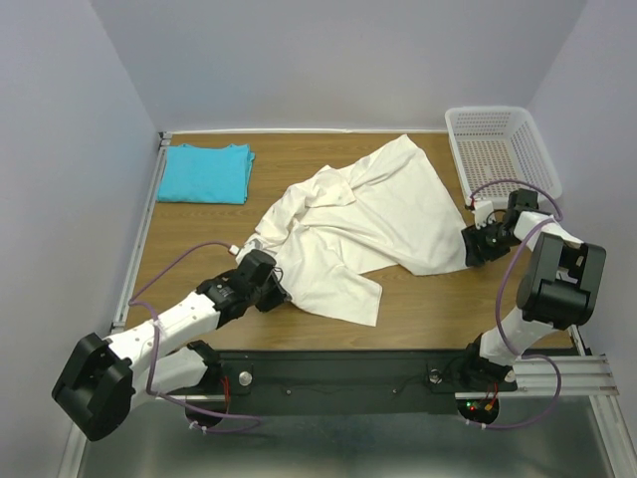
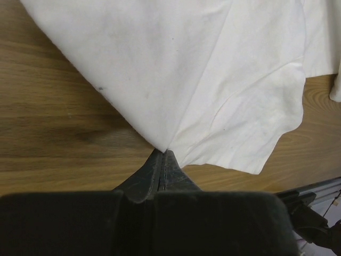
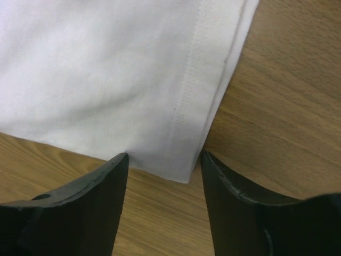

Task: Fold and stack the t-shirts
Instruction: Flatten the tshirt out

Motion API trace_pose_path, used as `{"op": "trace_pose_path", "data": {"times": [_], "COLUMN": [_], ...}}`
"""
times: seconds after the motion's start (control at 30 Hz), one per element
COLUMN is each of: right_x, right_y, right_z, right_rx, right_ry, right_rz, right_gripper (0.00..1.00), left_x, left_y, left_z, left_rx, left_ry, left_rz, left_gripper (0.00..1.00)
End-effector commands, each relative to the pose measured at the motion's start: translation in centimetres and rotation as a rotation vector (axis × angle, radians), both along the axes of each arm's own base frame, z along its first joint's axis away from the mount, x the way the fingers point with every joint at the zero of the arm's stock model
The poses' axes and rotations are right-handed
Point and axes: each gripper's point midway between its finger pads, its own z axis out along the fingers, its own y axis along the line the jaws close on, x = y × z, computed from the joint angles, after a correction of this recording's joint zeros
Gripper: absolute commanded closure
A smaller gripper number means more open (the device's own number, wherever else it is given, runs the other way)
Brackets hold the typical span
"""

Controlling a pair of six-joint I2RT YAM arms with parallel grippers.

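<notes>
Wooden tabletop boxed in by pale walls, with a white basket at the far right corner. Across the middle lies the cream shirt, spread out, rumpled and not yet folded. At far left the blue shirt sits folded flat, well apart from it. Near-left corner of the cream shirt is pinched tight in the left gripper, and creases fan out from the pinch. At the near-right hem corner the right gripper stands wide, with the stitched edge between its fingers, not closed on it. Cloth looks light, thin and limp. It will likely sag between two hold points, keep no shape of its own, and drag on the wood rather than slide freely. Best holds appear to be the corners and the stitched hem, where it is thicker and less apt to slip from narrow fingers. A shallow pinch may catch only one layer.
</notes>
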Motion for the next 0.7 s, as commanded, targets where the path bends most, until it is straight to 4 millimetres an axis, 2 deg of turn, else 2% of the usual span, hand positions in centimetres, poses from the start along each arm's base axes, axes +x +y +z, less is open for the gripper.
{"op": "trace_pose_path", "data": {"times": [0.0,0.1,0.13,0.17,0.27,0.33,0.37,0.47,0.57,0.67], "right_x": [1.2,0.6,0.5,0.2,-0.9,-1.4,-1.5,-2.9,-4.8,-6.3], "right_y": [-0.4,-0.2,-0.3,-0.5,-1.1,-1.4,-1.9,-2.5,-2.8,-3.5], "right_z": [-0.6,-1.2,-1.2,-1.2,-0.9,-0.4,0.5,1.3,1.3,1.3], "right_rx": [0.007,0.011,0.004,-0.014,-0.071,-0.101,-0.143,-0.207,-0.246,-0.303], "right_ry": [-0.028,-0.005,-0.007,-0.003,-0.006,-0.014,-0.034,-0.037,-0.001,0.026], "right_rz": [-0.021,-0.013,-0.012,-0.011,0.011,0.015,0.01,0.016,0.026,0.023], "right_gripper": [0.42,0.56,0.66,0.71,0.87,0.91,0.94,0.99,0.99,0.99], "left_x": [-1.4,-2.0,-2.1,-2.2,-2.1,-2.5,-2.3,-2.3,-2.4,-2.8], "left_y": [1.7,2.1,2.3,2.4,2.9,3.5,3.5,4.3,4.9,5.4], "left_z": [-1.3,-1.0,-0.8,-0.7,0.9,1.3,2.1,3.6,4.6,4.8], "left_rx": [0.052,0.047,0.046,0.049,0.028,0.034,0.026,0.025,0.027,0.053], "left_ry": [0.038,0.051,0.05,0.052,0.028,0.04,0.031,0.016,0.009,0.024], "left_rz": [0.001,0.002,0.005,0.007,0.024,0.039,0.046,0.079,0.088,0.084], "left_gripper": [1.0,1.0,1.0,1.0,1.0,1.0,1.0,1.0,1.0,1.0]}}
